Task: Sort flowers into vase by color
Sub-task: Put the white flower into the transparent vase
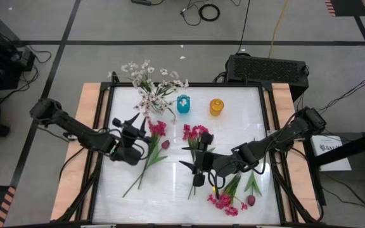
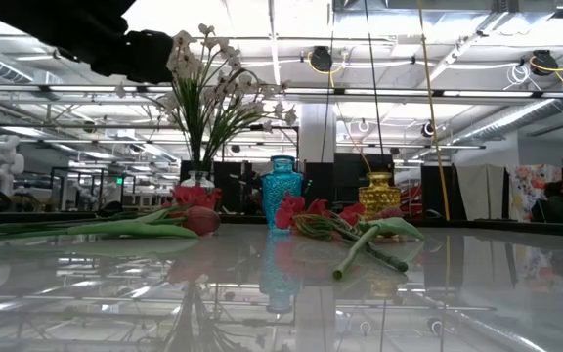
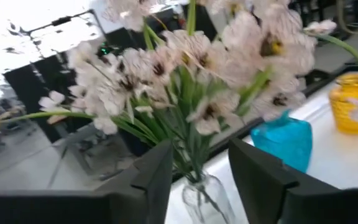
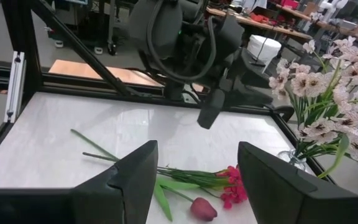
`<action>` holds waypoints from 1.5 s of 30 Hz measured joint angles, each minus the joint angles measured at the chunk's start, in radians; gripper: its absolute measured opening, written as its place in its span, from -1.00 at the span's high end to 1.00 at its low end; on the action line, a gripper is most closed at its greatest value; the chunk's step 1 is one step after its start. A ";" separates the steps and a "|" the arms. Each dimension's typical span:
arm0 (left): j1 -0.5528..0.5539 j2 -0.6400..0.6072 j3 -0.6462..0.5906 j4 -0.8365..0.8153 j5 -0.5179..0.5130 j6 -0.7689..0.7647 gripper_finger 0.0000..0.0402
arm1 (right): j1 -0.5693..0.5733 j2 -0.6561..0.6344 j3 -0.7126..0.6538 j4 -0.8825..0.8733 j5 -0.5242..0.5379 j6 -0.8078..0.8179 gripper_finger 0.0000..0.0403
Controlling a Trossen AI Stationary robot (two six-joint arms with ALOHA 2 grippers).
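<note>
Left gripper (image 1: pixel 134 128), fingers partly open and empty, hovers just beside the magenta sprig (image 1: pixel 152 144), stem running toward the tabletop's (image 1: pixel 170 196) near-left; right gripper (image 1: pixel 196 166) open, farther.

No text, label or number can be read anywhere except on the white box at the right.

My two arms are matte black, built from slim tubular links joined by rounded, bulkier joint housings. Black cables loop around the left arm's wrist housing. The left tool (image 3: pixel 197 180) carries two flat, broad, dark grey fingers (image 3: pixel 154 180) with angular, chamfered tips. The right tool (image 4: pixel 197 174) has the same pair of wide, dark, plate-like fingers (image 4: pixel 132 177) with slanted upper edges.
</note>
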 joint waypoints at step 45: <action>-0.085 -0.245 0.000 0.270 -0.033 0.566 0.33 | 0.037 0.000 0.000 -0.054 -0.001 0.029 -0.07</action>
